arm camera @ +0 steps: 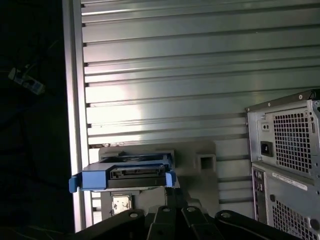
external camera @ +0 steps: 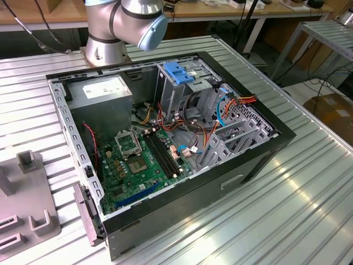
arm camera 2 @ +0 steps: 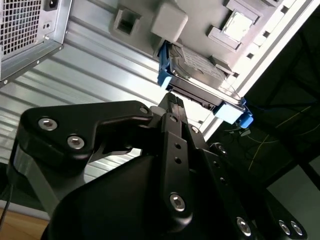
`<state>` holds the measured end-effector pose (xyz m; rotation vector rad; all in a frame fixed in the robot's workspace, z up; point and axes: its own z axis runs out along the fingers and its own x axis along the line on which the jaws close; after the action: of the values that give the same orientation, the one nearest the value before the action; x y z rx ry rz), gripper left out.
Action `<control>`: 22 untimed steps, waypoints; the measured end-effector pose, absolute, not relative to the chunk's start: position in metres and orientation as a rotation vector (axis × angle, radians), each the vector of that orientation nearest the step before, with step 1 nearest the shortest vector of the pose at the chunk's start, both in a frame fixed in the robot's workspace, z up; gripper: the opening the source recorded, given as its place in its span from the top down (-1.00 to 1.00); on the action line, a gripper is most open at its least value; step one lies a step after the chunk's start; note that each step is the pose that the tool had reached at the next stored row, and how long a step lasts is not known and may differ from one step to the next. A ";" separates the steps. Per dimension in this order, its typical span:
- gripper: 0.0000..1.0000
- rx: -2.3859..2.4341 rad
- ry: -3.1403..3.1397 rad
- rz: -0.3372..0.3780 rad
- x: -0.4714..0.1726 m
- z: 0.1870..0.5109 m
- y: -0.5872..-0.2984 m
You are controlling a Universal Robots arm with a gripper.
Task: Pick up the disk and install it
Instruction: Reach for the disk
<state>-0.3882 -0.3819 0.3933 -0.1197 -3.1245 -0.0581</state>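
**Jaws above the disk, shut and empty**

In both wrist views the black jaws point straight at the disk (arm camera 2: 197, 67) (arm camera: 135, 172), and their tip is in the air well above it. The jaws are closed, and they do not have hold of the disk.

The disk is a flat grey metal drive with a bright blue carrier rail (arm camera 2: 165, 75) (arm camera: 95, 180) around its edges. It sits against a grey holder block (arm camera 2: 170, 22) (arm camera: 200, 160) on the ribbed aluminium table (arm camera 2: 100, 65) (arm camera: 200, 75), close to the table's edge.

The perforated rear panel of the computer case (arm camera 2: 30, 25) (arm camera: 290, 140) stands well apart from the disk.

In the exterior view the case (external camera: 259, 160) lies open in the middle of the frame, with its green motherboard (external camera: 138, 165) exposed. A blue latch (external camera: 177, 73) sits atop the drive cage, above the centre of the frame. A grey box with a white label (external camera: 102, 91) fills the case's upper corner on the exterior view's left. The arm (external camera: 127, 22) rises at the top of the frame. The holder block (external camera: 27, 193) lies on the table (external camera: 287, 210) at the lower corner on the exterior view's left.
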 end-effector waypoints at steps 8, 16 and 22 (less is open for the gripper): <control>0.79 -0.120 -3.115 -0.057 -0.427 0.393 -0.381; 0.79 -0.120 -3.111 -0.057 -0.455 0.393 -0.381; 0.79 -0.120 -3.111 -0.057 -0.455 0.393 -0.381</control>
<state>-0.4551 -0.3805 0.3929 -0.1196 -3.1113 -0.0572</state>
